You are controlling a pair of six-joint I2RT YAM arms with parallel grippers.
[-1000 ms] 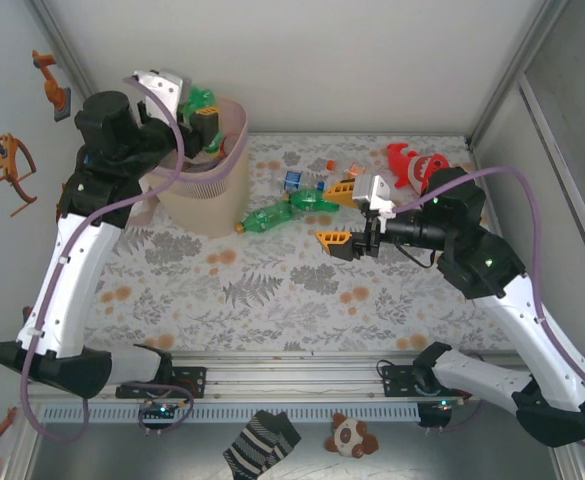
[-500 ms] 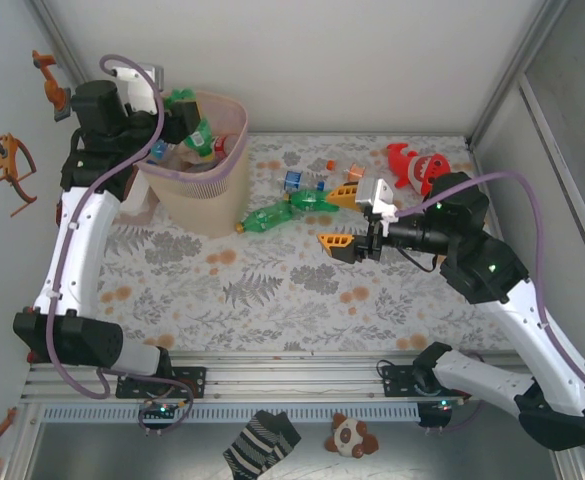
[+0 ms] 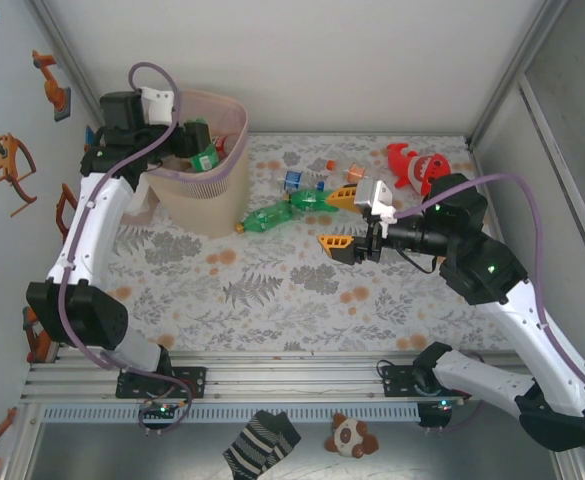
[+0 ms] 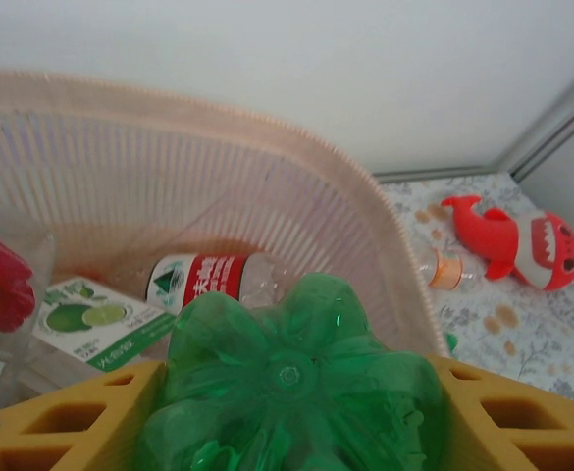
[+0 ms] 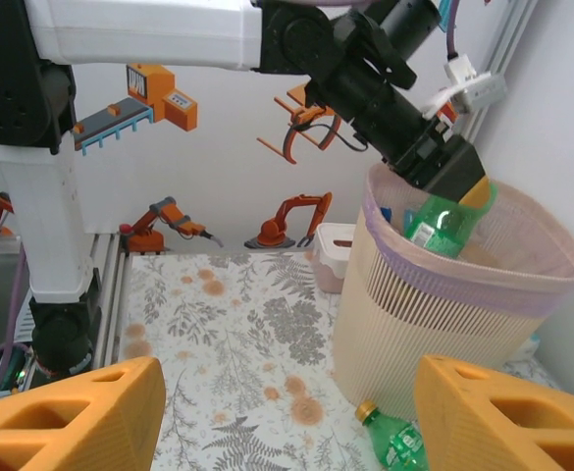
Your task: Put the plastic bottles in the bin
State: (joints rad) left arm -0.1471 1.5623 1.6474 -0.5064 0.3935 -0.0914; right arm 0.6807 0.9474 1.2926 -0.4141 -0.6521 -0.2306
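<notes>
The left gripper [image 3: 200,148] is clamped, about half-wide, on a green bottle [image 4: 288,392]. It holds the bottle neck-first over the mouth of the bin [image 3: 197,205], which stands at the far left corner of the worktop [image 3: 272,290] with a red-labelled bottle [image 4: 218,280] already inside. A release from this tilt could, I judge, clip the rim and drop the bottle outside. The right gripper [image 3: 339,219] hangs half open and empty near the worktop's middle, beside the loose bottles [image 3: 270,217]. A careless reach could scatter them or snag the shark plush toy [image 3: 417,165].
</notes>
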